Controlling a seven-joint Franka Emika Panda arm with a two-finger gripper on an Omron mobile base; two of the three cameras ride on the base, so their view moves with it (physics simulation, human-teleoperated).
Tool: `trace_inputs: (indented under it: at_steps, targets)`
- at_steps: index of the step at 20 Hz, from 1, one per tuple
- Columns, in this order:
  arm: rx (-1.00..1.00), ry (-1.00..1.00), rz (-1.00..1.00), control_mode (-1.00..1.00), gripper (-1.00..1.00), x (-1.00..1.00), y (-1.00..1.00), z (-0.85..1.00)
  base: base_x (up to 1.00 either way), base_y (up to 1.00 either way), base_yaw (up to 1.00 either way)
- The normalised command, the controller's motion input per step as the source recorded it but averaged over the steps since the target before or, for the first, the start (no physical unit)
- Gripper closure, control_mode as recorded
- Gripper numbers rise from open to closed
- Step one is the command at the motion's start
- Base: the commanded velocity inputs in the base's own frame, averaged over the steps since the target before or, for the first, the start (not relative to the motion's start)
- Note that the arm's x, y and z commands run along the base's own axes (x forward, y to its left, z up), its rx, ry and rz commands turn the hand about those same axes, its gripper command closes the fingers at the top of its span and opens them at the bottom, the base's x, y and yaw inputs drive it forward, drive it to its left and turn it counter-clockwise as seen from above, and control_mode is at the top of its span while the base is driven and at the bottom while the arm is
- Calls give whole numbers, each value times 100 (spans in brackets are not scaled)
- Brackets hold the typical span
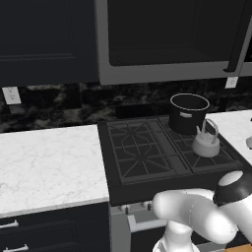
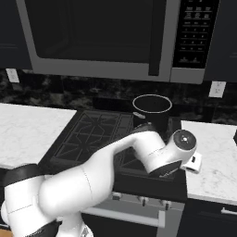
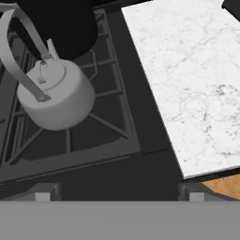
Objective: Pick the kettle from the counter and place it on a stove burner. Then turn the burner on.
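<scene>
The silver-grey kettle (image 1: 205,142) (image 3: 58,96) stands upright on the front right stove burner (image 1: 212,160) (image 3: 105,129) of the black cooktop, its loop handle raised. My gripper (image 3: 117,196) hangs open above the stove's front edge, fingertips (image 3: 42,194) spread wide with nothing between them; the kettle lies ahead and to the left in the hand view. The white marble counter (image 3: 187,70) (image 2: 213,152) borders the cooktop on the right. In the right base view my arm hides the kettle.
A tall black pot (image 1: 188,113) (image 2: 152,110) occupies the back right burner, right behind the kettle. Stove knobs (image 2: 143,200) line the front panel below the cooktop. A microwave (image 2: 102,37) hangs overhead. More counter (image 1: 44,162) stretches left of the stove.
</scene>
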Motion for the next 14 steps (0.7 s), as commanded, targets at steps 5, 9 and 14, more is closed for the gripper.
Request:
trace_inputs:
  at_steps: [5, 9, 14]
  targets:
    - [2, -13, -1, -100, -100, -49, -17, -33, 0, 0, 0]
    - [0, -12, 0, -100, -100, -28, -6, -64, 0, 0, 0]
    - [0, -11, 0, -100, -100, -15, -3, -69, 0, 0, 0]
